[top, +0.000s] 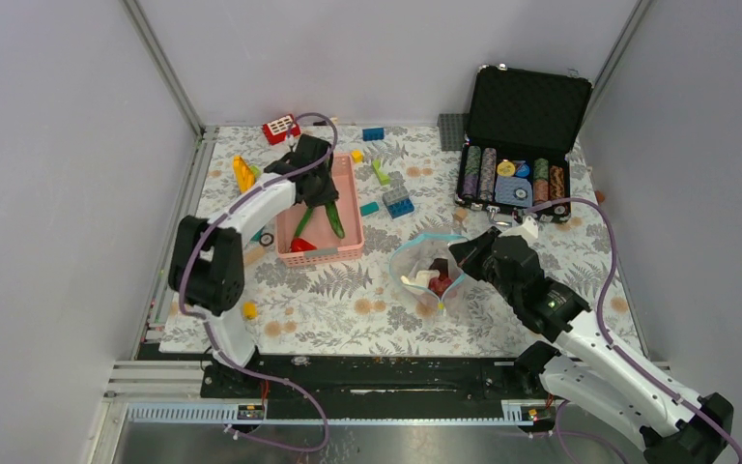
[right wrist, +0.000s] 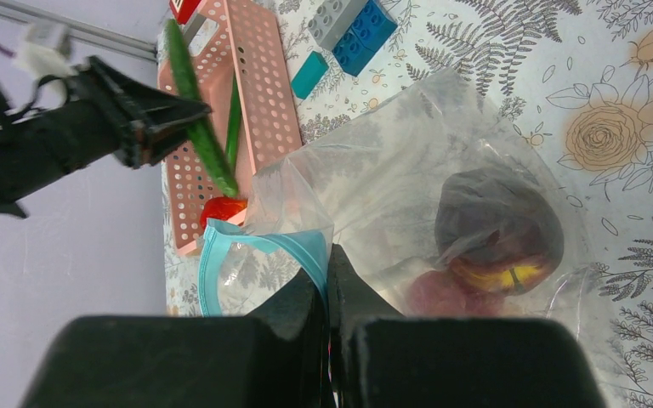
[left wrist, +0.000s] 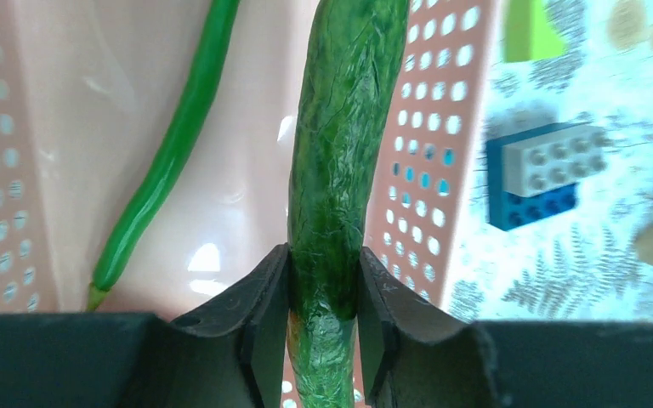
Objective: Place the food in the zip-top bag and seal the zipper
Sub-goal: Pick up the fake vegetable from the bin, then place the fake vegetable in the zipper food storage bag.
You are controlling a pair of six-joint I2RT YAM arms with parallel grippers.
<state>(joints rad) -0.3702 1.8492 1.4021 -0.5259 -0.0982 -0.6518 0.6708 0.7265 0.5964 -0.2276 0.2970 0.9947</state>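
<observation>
My left gripper (left wrist: 323,265) clenched a green cucumber (left wrist: 340,127) over the pink basket (left wrist: 429,136) while my right gripper (right wrist: 327,276) pinched the zip-top bag (right wrist: 391,170) at its mouth; carrying the cucumber across looked next.

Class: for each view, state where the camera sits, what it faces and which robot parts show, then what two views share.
Top external: overhead from behind, facing the floral table; left arm and right arm show.
Left wrist: at the left gripper, facing the pink slotted basket; fingers clamp a wrinkled green cucumber.
Right wrist: at the right gripper, facing the clear plastic bag; fingers pinch its light-blue zipper.
Shared: right wrist also shows that cucumber and basket.
</observation>
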